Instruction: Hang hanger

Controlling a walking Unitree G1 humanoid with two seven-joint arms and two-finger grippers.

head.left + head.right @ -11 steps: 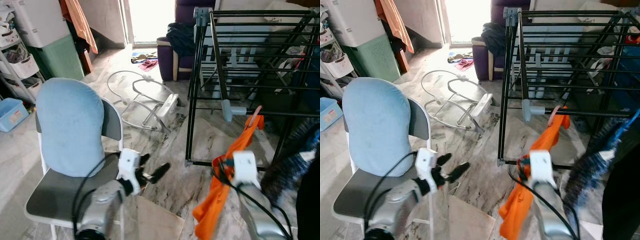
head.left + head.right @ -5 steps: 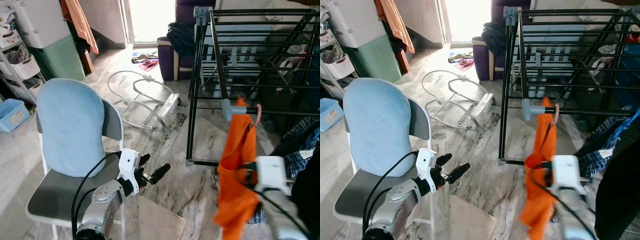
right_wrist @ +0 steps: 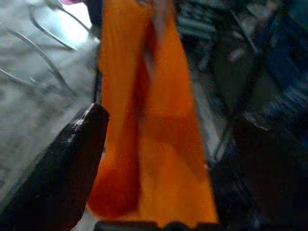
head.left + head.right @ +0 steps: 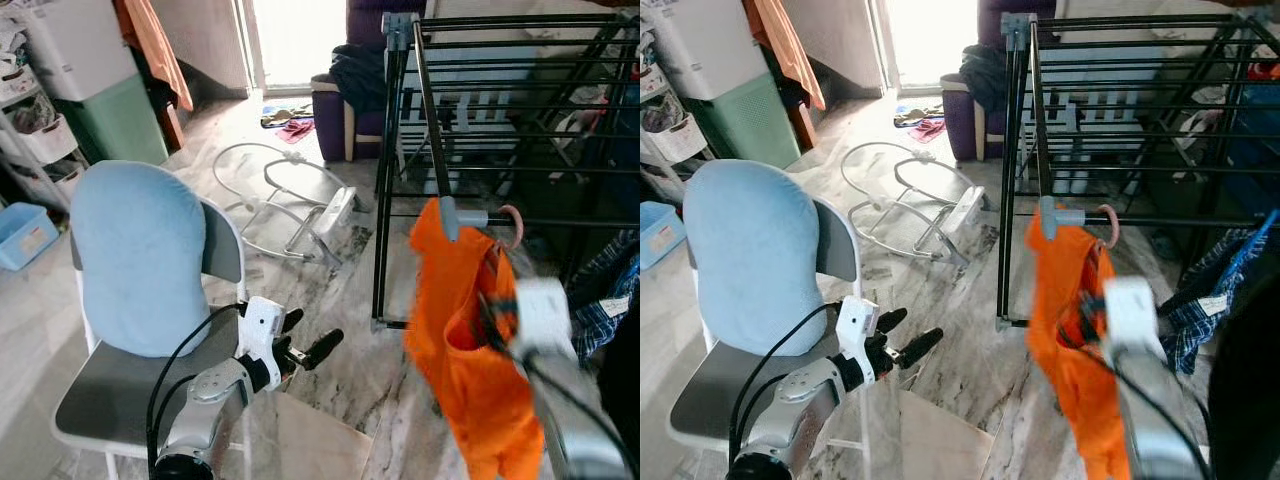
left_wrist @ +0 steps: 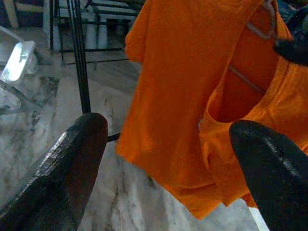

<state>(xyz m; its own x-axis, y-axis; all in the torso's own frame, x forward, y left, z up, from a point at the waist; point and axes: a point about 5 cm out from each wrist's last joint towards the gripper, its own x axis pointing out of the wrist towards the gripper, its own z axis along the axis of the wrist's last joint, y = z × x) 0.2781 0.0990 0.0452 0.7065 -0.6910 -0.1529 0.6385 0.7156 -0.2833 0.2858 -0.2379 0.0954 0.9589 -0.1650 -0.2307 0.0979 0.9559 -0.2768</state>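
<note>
A chair (image 4: 150,370) stands at left, a drying rack (image 4: 500,120) at right, a shirt (image 4: 465,330) hanging from the rack's front rail.

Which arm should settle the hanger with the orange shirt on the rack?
Right. Its end effector is beside the orange shirt at the rack; the left end effector is open, low by the chair.

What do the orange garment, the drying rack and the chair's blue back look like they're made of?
The orange garment looks like soft knit fabric, matte: it drapes and folds loosely. The drying rack seems to be metal tubing with a dark painted finish and grey, likely plastic, joints: the bars are thin, straight and faintly shiny. The chair's blue back looks like a padded cloth cover, smooth and rounded, without gloss.
</note>
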